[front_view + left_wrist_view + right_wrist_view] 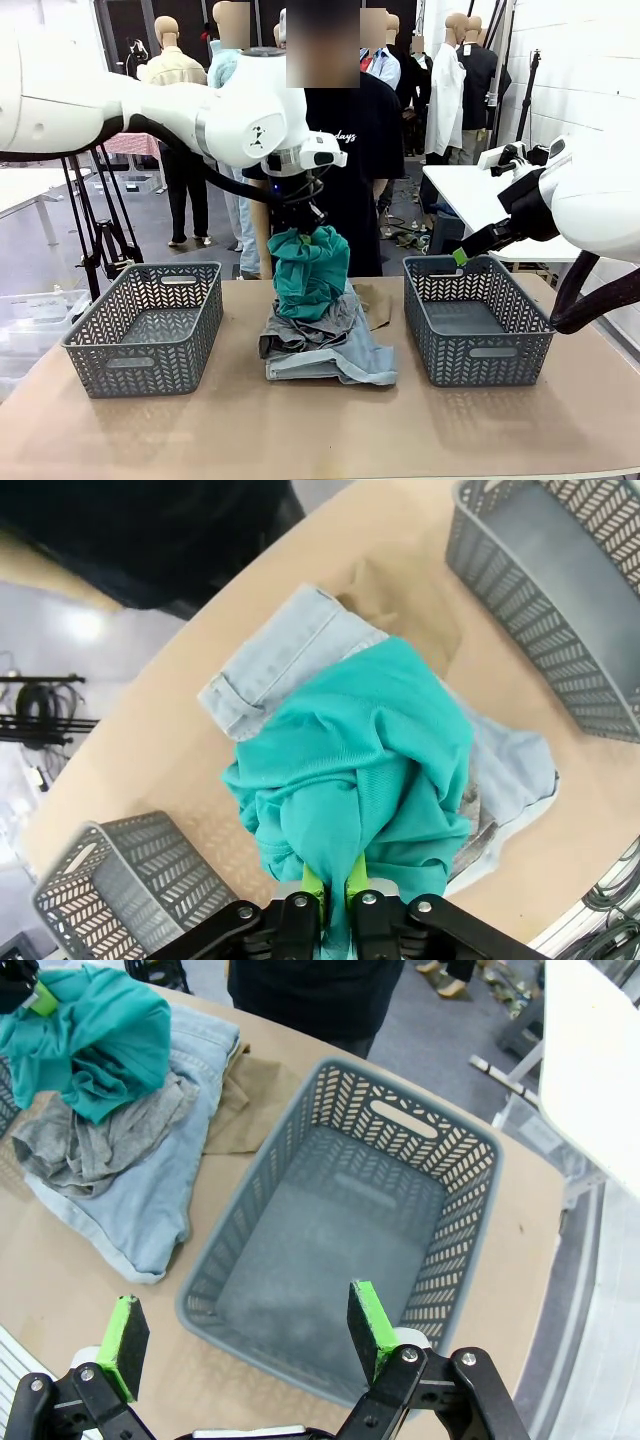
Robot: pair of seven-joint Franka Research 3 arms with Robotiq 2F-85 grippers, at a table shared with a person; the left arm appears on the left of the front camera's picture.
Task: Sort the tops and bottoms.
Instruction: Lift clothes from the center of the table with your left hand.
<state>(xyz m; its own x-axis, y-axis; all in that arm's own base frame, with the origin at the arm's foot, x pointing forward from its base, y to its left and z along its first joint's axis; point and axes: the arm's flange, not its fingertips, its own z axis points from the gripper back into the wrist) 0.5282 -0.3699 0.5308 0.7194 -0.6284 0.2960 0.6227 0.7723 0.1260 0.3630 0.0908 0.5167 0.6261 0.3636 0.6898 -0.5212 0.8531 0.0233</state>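
— Where's the left arm (150, 110)?
— It reaches in from the left to above the tabletop's middle, wrist pointing straight down. The left gripper (335, 880) is pinched tight on the teal top (360, 740).
— And the right arm (600, 200)?
— It's bent in from the right, above the tabletop's right side, tilted downward. The right gripper (240, 1325) has its jaws spread wide.
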